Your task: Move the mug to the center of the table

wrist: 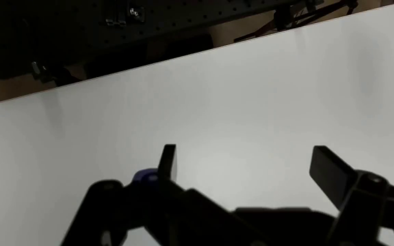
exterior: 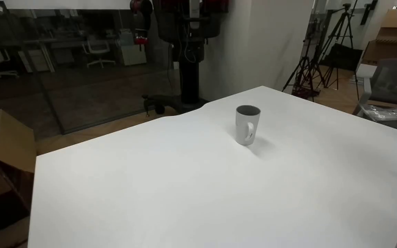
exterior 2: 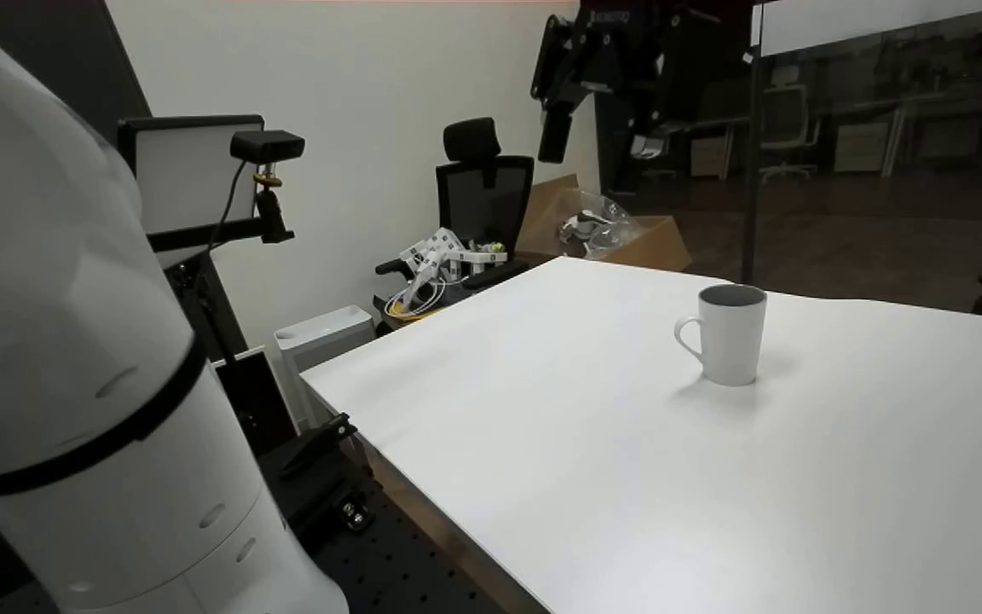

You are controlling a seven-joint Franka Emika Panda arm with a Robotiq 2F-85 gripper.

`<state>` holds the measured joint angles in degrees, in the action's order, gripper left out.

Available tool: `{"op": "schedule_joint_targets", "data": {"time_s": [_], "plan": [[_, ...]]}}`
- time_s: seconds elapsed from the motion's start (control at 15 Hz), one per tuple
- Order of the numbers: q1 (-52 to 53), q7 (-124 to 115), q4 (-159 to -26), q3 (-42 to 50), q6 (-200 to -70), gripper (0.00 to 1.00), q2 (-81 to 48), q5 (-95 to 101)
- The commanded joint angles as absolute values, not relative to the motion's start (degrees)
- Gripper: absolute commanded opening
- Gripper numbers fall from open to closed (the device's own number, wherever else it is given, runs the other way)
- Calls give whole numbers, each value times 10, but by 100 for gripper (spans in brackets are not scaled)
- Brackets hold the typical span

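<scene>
The mug (exterior: 242, 128) is light grey with a dark inside and stands upright on the white table (exterior: 143, 193), towards its far side. Its handle faces the camera there. In an exterior view the mug (exterior 2: 734, 341) has its handle pointing left, on the same table (exterior 2: 542, 409). My gripper (exterior 2: 591, 152) hangs high above the table, up and to the left of the mug there and well apart from it. In the wrist view the gripper (wrist: 245, 159) has its fingers wide apart with only bare tabletop (wrist: 217, 99) between them. The mug is out of the wrist view.
The white robot arm (exterior 2: 90, 324) stands at the table's near edge beside a dark perforated base (exterior 2: 406, 554). Cardboard boxes (exterior: 16, 141), an office chair (exterior 2: 487, 188) and a wheeled stand (exterior: 188, 75) are beyond the table's edges. A glass wall (exterior: 81, 86) runs behind.
</scene>
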<state>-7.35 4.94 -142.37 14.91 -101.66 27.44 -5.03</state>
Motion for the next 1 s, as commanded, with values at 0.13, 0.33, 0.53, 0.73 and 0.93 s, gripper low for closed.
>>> {"op": "schedule_joint_targets", "data": {"time_s": [0.13,0.33,0.53,0.73,0.93], "plan": [[-86,54,-1422,138,-1014,100,273,-55],[-93,26,-1436,125,-1137,100,257,-62],[-102,-8,-1432,105,-1272,100,204,-37],[-112,-43,-1420,85,-1426,100,132,12],[-109,-39,-1438,89,-1455,100,137,16]]}}
